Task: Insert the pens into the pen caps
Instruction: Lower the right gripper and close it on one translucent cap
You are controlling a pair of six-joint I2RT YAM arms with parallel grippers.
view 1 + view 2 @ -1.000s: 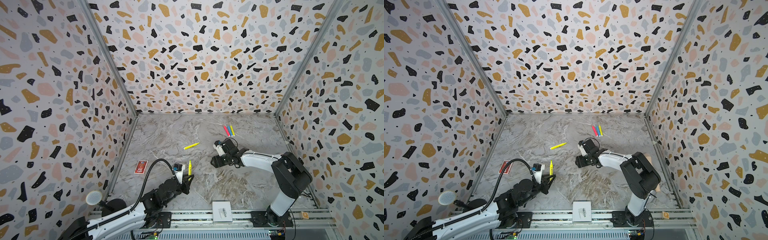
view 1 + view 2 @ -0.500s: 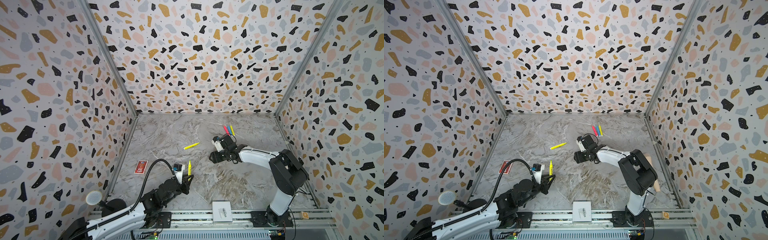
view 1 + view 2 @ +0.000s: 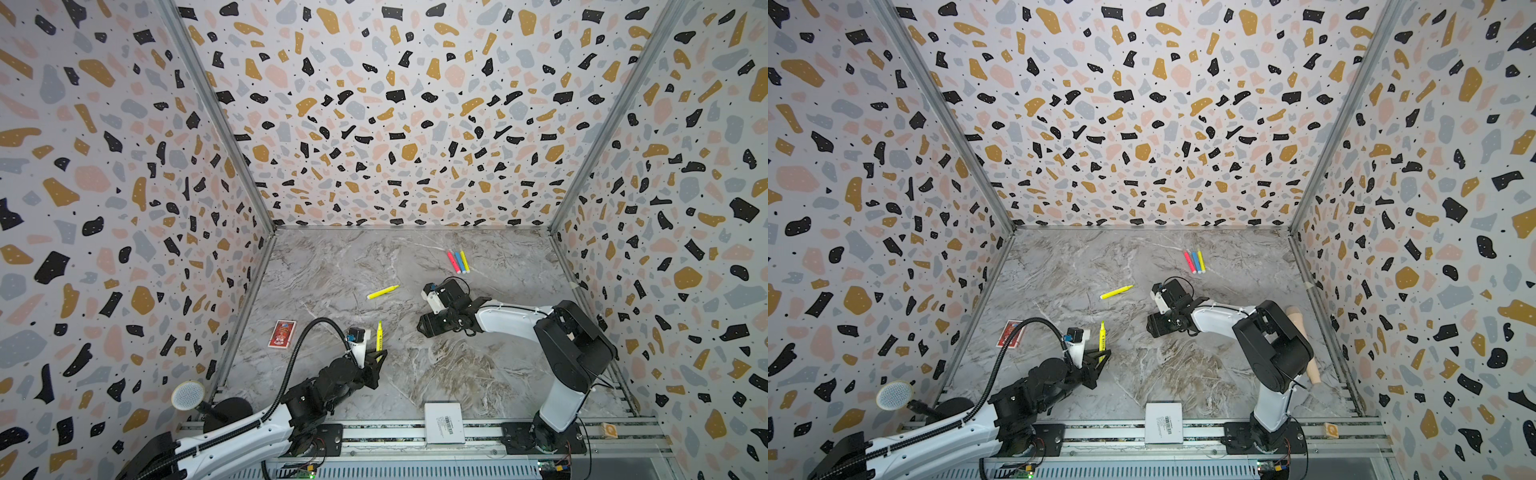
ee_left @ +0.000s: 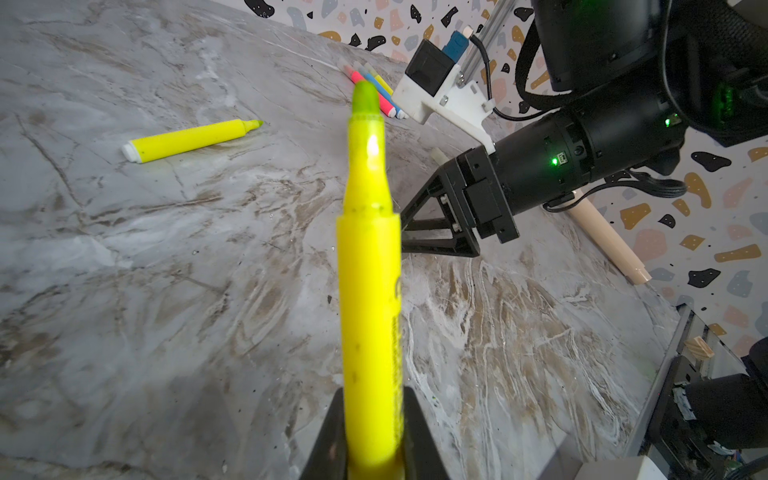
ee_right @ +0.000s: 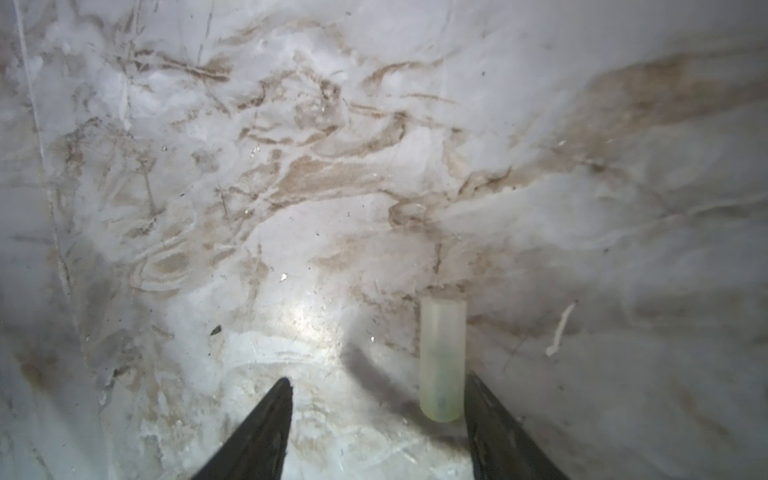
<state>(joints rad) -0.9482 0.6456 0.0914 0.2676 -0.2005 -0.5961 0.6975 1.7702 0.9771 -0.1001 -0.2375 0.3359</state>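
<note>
My left gripper (image 3: pixel 376 358) (image 4: pixel 372 451) is shut on a yellow pen (image 3: pixel 379 336) (image 3: pixel 1101 335) (image 4: pixel 370 291), which stands up out of it with its bare tip uppermost. Over mid-table, my right gripper (image 3: pixel 428 326) (image 3: pixel 1156 325) (image 5: pixel 377 378) hangs low and open. A pale translucent pen cap (image 5: pixel 441 357) lies on the table between its fingers, close beside one of them. Another yellow pen (image 3: pixel 382 291) (image 3: pixel 1116 291) (image 4: pixel 191 139) lies uncapped left of the right gripper. Pink, blue and yellow pens (image 3: pixel 458 262) (image 3: pixel 1195 262) (image 4: pixel 376 89) lie side by side near the back.
A red card (image 3: pixel 281 333) lies by the left wall. On the front rail sit a white box (image 3: pixel 444 422) and a small wooden block (image 3: pixel 609 430). A beige handle (image 3: pixel 1304 345) (image 4: pixel 606 237) lies behind the right arm. Patterned walls close in three sides.
The right gripper has shifted slightly, first toward the back wall, then forward again, staying open. The left gripper and its yellow pen have not moved.
</note>
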